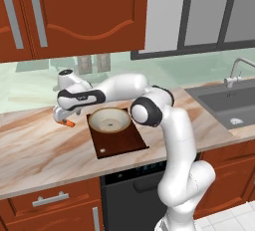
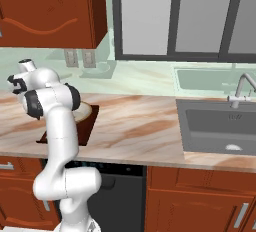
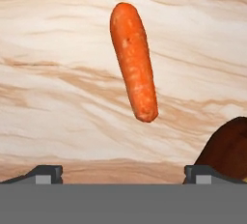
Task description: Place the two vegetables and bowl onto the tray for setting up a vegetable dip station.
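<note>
Carrot (image 3: 133,61): orange, matte, blunt-ended, lying flat on the veined marble counter (image 3: 58,73), just off the tray's (image 1: 122,143) left edge, long axis between the fingertips. Bowl (image 1: 110,119): round, tan-rimmed, on the dark wooden tray. Gripper (image 3: 123,174): fingers spread wide, empty, above the carrot.

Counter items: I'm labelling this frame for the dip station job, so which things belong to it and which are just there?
Belongs to the job:
carrot, on the counter below the open jaws
bowl, already on the tray
tray

Just there:
sink
faucet
wall outlets
</note>
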Controlling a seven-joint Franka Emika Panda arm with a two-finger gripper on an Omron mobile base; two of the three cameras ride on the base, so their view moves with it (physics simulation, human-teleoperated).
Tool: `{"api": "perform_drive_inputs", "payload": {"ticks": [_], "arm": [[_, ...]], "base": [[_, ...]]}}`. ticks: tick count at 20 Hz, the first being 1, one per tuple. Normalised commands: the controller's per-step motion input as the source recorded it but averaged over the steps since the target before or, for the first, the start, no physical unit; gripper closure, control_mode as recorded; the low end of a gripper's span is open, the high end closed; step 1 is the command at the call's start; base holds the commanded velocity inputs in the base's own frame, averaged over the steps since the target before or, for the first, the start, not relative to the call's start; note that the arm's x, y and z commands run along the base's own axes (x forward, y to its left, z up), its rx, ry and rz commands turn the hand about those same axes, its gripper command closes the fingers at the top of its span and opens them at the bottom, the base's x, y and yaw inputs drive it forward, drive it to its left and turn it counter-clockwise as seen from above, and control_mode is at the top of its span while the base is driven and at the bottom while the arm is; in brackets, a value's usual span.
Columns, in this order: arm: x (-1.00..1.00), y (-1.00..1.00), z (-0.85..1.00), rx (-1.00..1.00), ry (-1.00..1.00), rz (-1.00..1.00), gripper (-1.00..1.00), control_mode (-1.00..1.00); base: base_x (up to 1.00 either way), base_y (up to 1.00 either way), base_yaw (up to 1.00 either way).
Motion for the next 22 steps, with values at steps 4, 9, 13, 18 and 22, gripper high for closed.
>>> {"api": "perform_drive_inputs", "payload": {"ticks": [4,9,13,18,22], "arm": [[0.07,0.01,-0.09,0.0,0.0,-0.01,-1.0,-1.0],[0.08,0.04,-0.08,0.0,0.0,-0.02,-1.0,-1.0],[0.09,0.03,-0.05,0.0,0.0,-0.02,-1.0,-1.0],[0.03,0.0,-0.07,0.0,0.0,-0.04,-1.0,-1.0],[0.05,0.03,-0.06,0.0,-0.02,-0.03,-1.0,-1.0]], "base": [[0.0,0.0,0.0],[0.0,0.0,0.0],[0.0,0.0,0.0],[0.0,0.0,0.0],[0.0,0.0,0.0]]}}
